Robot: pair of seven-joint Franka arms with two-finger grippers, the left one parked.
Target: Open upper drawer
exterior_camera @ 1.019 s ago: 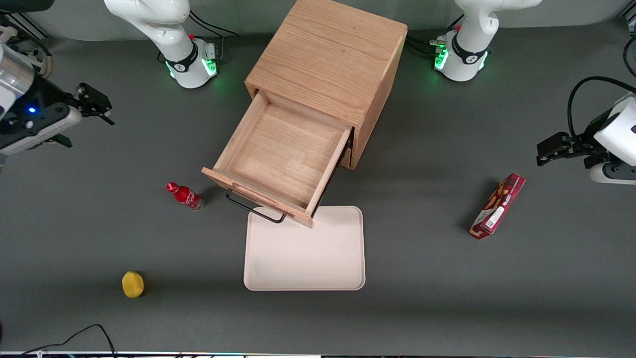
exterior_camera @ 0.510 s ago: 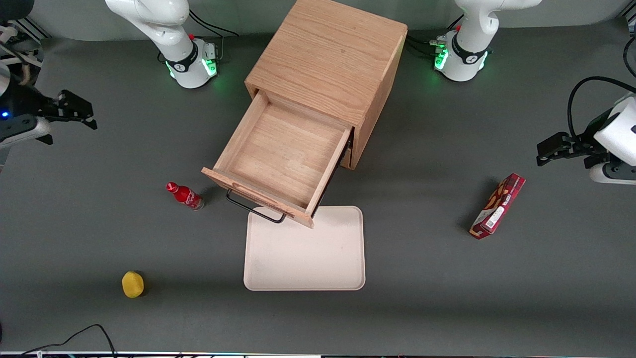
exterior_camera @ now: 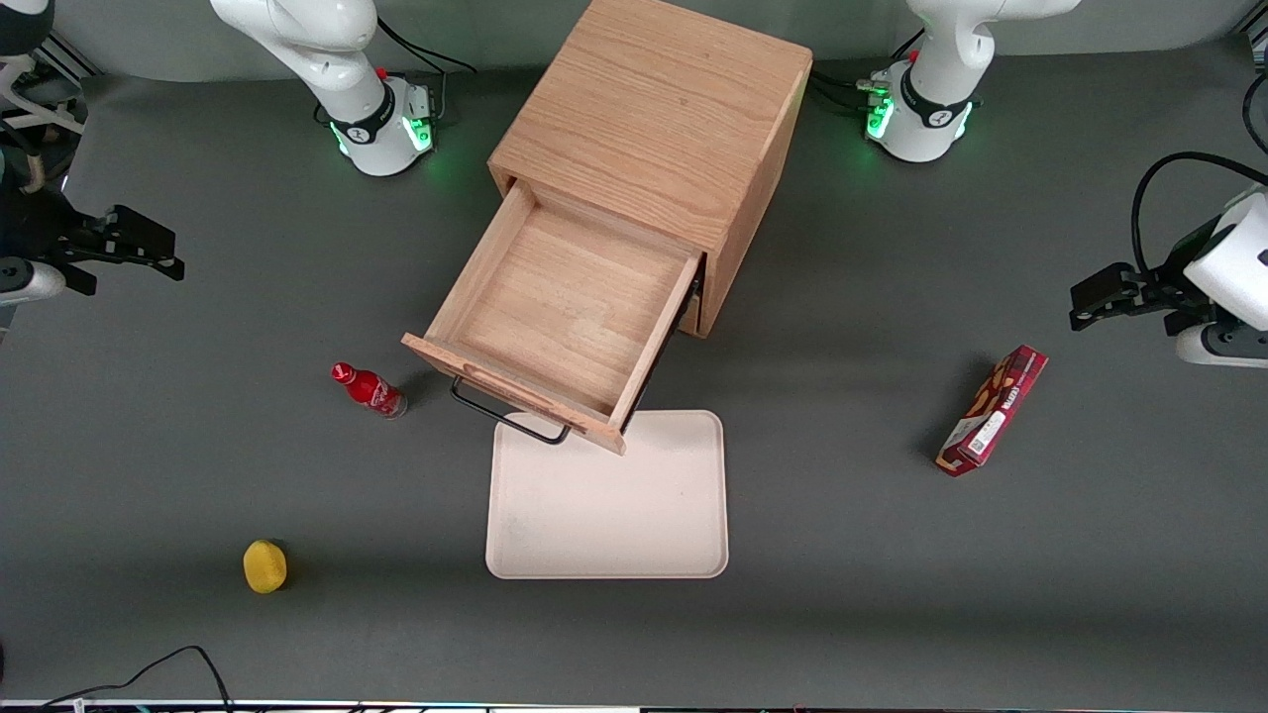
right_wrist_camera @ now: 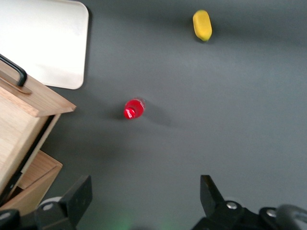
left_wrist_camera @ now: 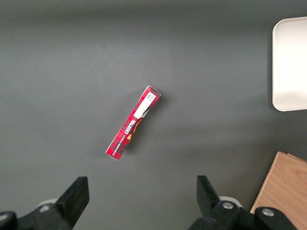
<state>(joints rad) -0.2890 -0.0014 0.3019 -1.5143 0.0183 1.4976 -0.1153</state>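
Upper drawer [exterior_camera: 561,315] pulled far out of the cabinet [exterior_camera: 654,129], tray bare, its front over the white tray [exterior_camera: 607,498]; unchanged. Tool [exterior_camera: 149,248] released, fingers spread, withdrawn farther toward the working arm's end of the worktop [exterior_camera: 842,555], above it, well apart from the handle [exterior_camera: 505,416].

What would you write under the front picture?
Light oak upper drawer pulled out; black open gripper hangs far off, holding nothing.

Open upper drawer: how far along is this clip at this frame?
Looks done: the light oak upper drawer with its black wire handle is pulled far out of the wooden cabinet, its tray bare. Nothing is in hand: the right arm's open gripper hangs near the table's working-arm end, clear of the drawer. Nothing visibly remains.
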